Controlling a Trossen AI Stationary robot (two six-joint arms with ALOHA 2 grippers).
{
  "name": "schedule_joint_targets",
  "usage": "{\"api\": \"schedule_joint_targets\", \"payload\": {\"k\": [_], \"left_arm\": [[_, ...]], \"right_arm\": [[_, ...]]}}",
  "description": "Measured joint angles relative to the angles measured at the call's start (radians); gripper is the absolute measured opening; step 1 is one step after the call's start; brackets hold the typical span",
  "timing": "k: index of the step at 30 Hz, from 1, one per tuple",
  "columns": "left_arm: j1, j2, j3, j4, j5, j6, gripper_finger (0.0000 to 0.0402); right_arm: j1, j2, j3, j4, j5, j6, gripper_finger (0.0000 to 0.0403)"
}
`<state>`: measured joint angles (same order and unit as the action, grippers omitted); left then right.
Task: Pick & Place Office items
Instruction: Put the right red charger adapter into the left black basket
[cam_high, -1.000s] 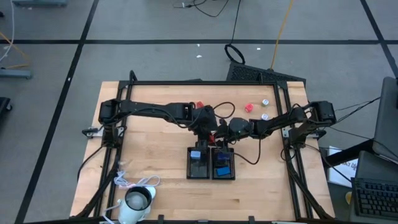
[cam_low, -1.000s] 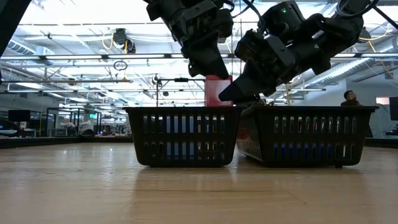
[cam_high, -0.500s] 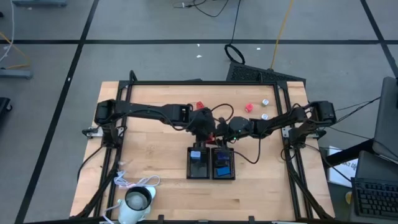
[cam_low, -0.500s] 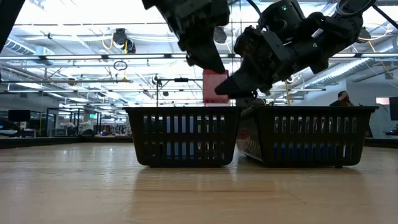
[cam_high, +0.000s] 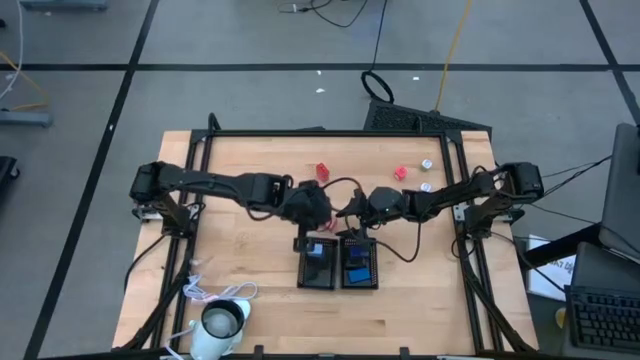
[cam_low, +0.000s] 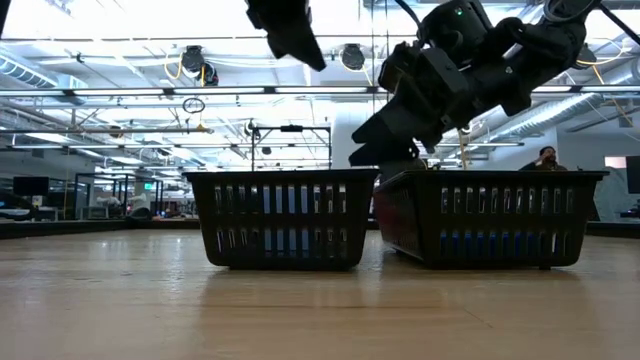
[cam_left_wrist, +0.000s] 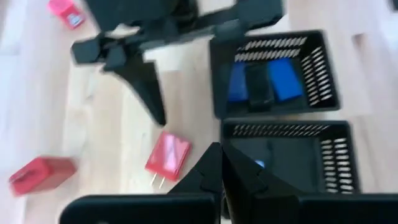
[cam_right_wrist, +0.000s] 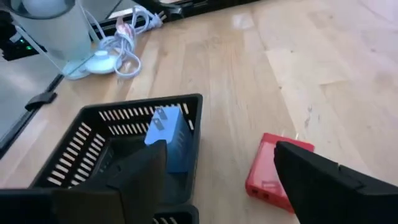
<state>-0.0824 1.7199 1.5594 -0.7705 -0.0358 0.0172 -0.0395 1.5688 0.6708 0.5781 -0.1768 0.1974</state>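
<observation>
Two black trays (cam_high: 339, 263) side by side at worktop (cam_high: 240, 270) centre, blue blocks (cam_high: 357, 273) inside. Red charger block (cam_right_wrist: 272, 172) flat on worktop at 12 o'clock of trays, released, below opened right end effector (cam_right_wrist: 224, 180). Left end effector (cam_left_wrist: 219, 163) closed, empty, above block (cam_left_wrist: 168, 155). Farther: red blocks (cam_high: 323, 170), silvery bits (cam_high: 426, 163).

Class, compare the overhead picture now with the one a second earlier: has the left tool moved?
Yes. Judged against the two black trays, the left tool has pulled back toward the table's left side, away from the right tool.
</observation>
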Motion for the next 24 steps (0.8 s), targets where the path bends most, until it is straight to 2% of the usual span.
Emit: {"api": "schedule_joint_targets", "payload": {"k": [3,6,11,14,19,24], "left_arm": [[-0.009,0.000,0.000,-0.026,-0.057,-0.025,0.0002],[-0.014,0.000,0.000,-0.052,-0.093,-0.046,0.0012],[-0.014,0.000,0.000,-0.045,-0.101,-0.054,0.0022],[-0.009,0.000,0.000,-0.043,-0.101,-0.056,0.0023],[0.000,0.000,0.000,-0.038,-0.101,-0.079,0.0023],[0.004,0.000,0.000,-0.041,-0.104,-0.099,0.0024]], "right_arm": [[0.005,0.000,0.000,-0.012,0.058,-0.005,0.0277],[0.009,0.000,0.000,-0.025,0.184,-0.006,0.0269],[0.008,0.015,0.000,-0.028,0.335,0.000,0.0263],[0.008,0.044,0.010,-0.039,0.330,0.017,0.0264],[0.008,0.165,0.129,-0.145,0.277,-0.009,0.0273],[0.007,0.260,0.334,-0.442,0.277,-0.066,0.0275]]}}
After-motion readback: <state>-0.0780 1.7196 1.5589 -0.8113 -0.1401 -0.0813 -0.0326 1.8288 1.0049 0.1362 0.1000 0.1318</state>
